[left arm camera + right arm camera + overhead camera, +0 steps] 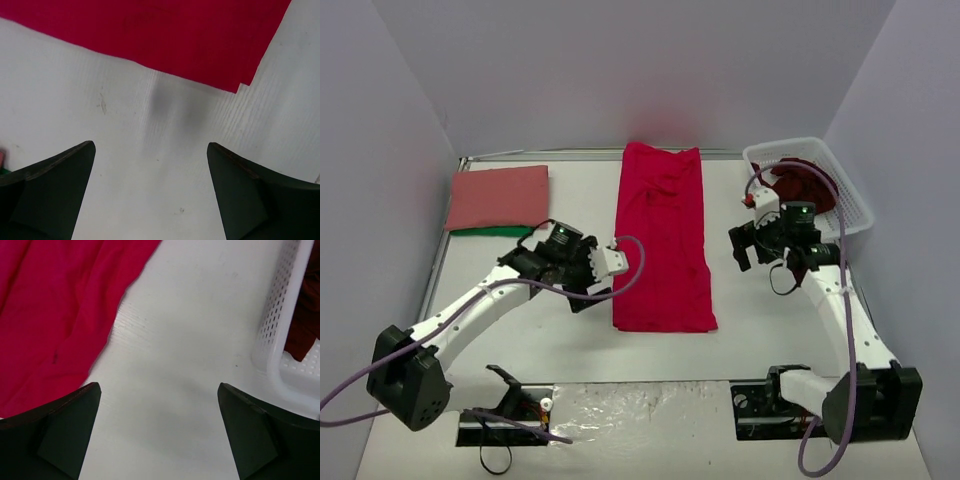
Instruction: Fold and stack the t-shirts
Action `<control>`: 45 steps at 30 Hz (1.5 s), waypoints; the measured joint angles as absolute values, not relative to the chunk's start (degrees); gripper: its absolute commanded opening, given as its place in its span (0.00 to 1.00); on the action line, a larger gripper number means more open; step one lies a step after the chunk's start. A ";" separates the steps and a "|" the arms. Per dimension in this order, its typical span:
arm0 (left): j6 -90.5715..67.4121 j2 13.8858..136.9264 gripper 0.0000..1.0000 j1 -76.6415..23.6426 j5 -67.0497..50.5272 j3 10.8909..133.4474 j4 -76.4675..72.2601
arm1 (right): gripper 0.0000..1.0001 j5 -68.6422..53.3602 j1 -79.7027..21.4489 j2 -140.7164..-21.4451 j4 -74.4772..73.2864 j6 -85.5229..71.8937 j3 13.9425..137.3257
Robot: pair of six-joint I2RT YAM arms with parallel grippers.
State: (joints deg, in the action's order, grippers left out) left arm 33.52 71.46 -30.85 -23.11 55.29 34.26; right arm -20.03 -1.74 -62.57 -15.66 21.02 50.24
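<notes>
Crimson shirt (663,240) lies long on the tabletop (570,340); left claw (150,145) and right claw (159,385) flank it, both spread apart (empty). Maroon shirt (800,182) sits in the basket (780,144).

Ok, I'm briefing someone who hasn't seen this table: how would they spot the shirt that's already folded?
Go to the far left corner of the white table. A flat salmon-red shirt lies there, a green edge showing along its near side. Unlike the crimson shirt spread down the middle and the maroon shirt heaped in the white basket, it is dull, squared and small.
</notes>
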 measured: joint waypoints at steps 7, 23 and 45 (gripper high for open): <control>36.12 76.88 0.94 -44.07 -10.02 50.17 25.02 | 1.00 -15.70 -4.43 -75.33 -17.43 23.00 57.39; 37.34 80.07 0.94 -56.42 -0.38 43.07 12.08 | 1.00 -14.44 -0.08 -83.07 -15.62 21.80 56.66; 36.69 88.18 0.02 -57.43 -5.15 46.26 14.11 | 1.00 -11.75 -0.08 -83.26 -14.92 21.69 55.40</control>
State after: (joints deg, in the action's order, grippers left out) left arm 36.69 88.18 -57.43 -5.15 46.26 14.11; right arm -11.75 -0.08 -83.26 -14.92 21.69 55.40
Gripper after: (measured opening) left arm 0.039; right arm 0.999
